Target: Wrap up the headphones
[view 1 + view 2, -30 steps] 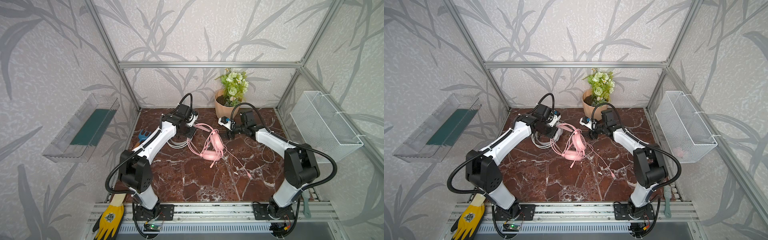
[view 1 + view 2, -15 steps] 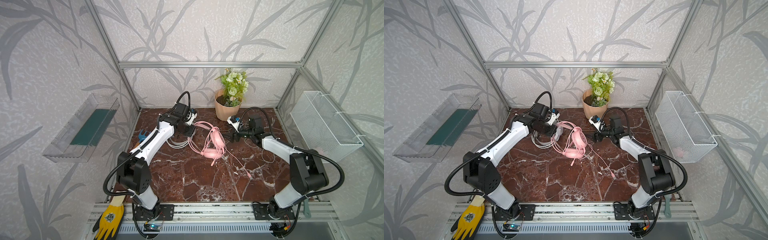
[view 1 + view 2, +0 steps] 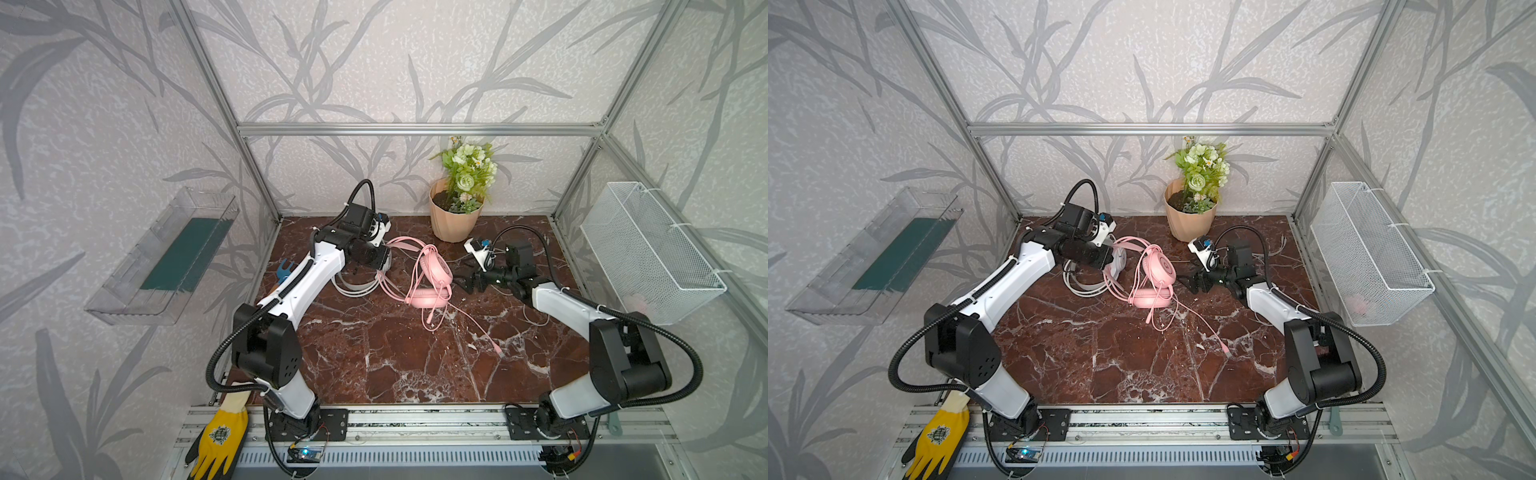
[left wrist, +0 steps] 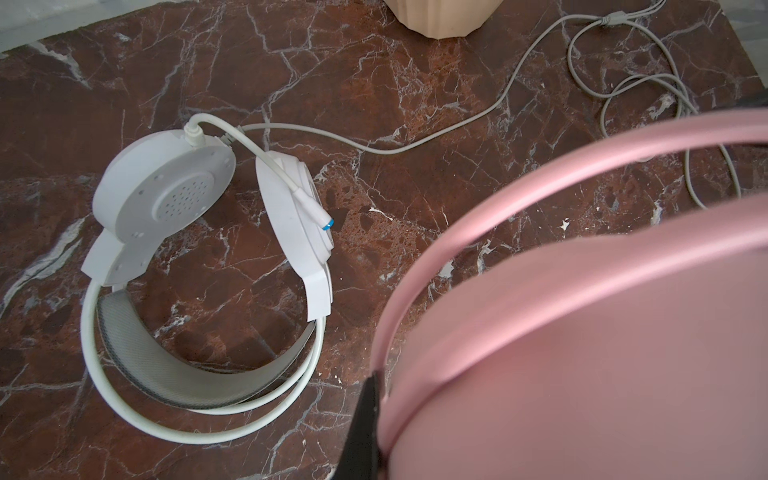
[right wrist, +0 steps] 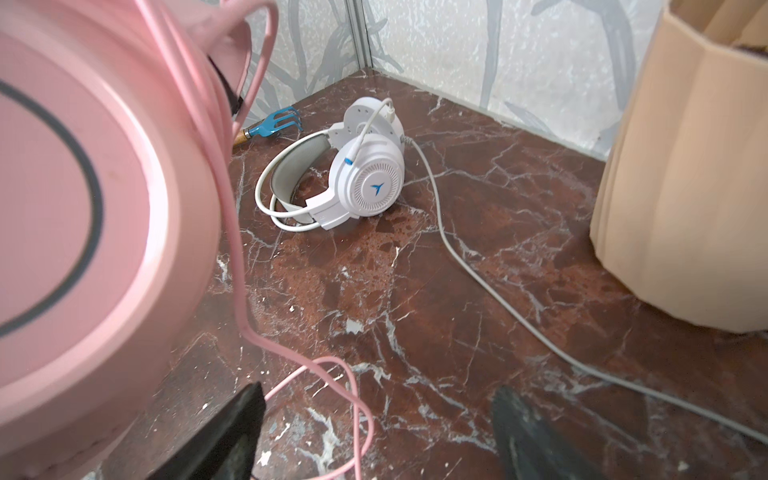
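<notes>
Over the table [image 3: 395,365], the big change is the right arm [image 3: 557,299]. A second ago it reached toward the back near the pot [image 3: 451,224]; now it has moved a little to the side, still well above the table beside the pink set [image 3: 432,274]. The left arm [image 3: 307,282] has barely shifted. The pink set hangs in the air over mid-table toward the back, its band running to the left claw [image 3: 384,261]. The white set [image 4: 166,195] lies at back left, partly under the left arm, its white cable [image 5: 469,271] trailing loose past the pot. The pink cable [image 5: 237,257] already passes several times over the pink set, and the rest trails forward across the table to its plug. The left claw is pressed together on the pink band, steadying it. The right claw [image 3: 465,286] is spread, wider than a second ago, and holds nothing; a slack loop of pink cable hangs beyond its fingers [image 5: 245,415]. We judge that a turn has just been let go and a fresh grab of cable comes next; the white set is not yet begun.
</notes>
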